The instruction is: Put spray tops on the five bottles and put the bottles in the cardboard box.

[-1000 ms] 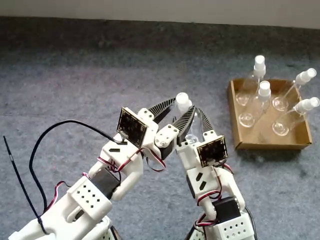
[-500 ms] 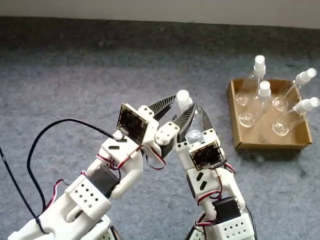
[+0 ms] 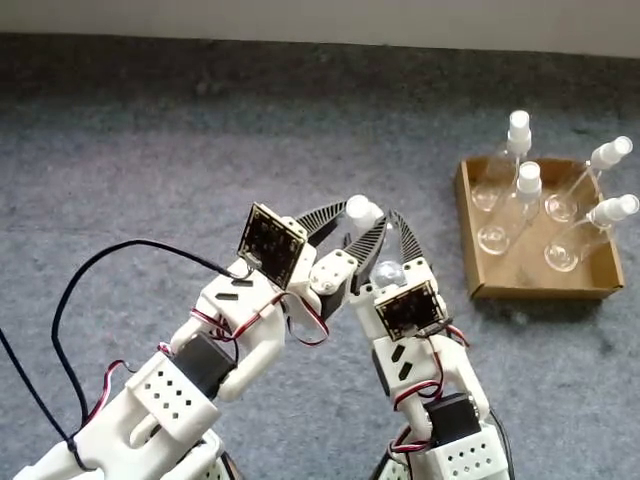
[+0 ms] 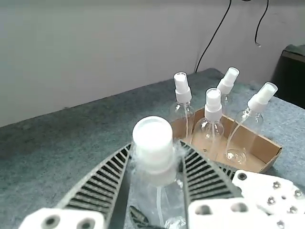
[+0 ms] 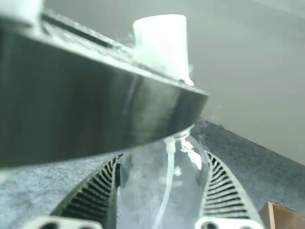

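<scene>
The spray top (image 4: 152, 136) is clamped by the left tool (image 4: 155, 149), the bottle (image 5: 155, 202) by the right tool (image 5: 162, 164); both should be held coaxial during seating.

4 bottles (image 3: 520, 195) in box (image 3: 540, 292), R | 5th bottle (image 3: 388, 272) L of box, spray top (image 3: 361, 210) atop

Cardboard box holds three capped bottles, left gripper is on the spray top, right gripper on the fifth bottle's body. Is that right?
Not quite: the cardboard box holds four capped bottles, not three; the high view shows it. The left gripper is on the spray top, the right gripper on the fifth bottle's body.
</scene>
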`<control>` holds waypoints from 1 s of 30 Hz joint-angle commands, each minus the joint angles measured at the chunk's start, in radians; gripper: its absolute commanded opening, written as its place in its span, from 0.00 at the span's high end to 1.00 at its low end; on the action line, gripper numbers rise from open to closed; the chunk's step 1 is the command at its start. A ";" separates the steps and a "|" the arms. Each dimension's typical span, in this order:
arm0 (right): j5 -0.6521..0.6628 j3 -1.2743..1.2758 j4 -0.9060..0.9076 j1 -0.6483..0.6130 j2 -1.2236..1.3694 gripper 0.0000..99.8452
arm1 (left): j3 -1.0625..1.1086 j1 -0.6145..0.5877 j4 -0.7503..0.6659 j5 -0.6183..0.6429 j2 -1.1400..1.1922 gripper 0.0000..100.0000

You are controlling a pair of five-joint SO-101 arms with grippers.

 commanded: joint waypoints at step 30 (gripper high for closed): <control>0.005 0.157 -0.031 -0.002 0.005 0.88 | -0.320 0.013 0.241 -0.058 0.243 0.99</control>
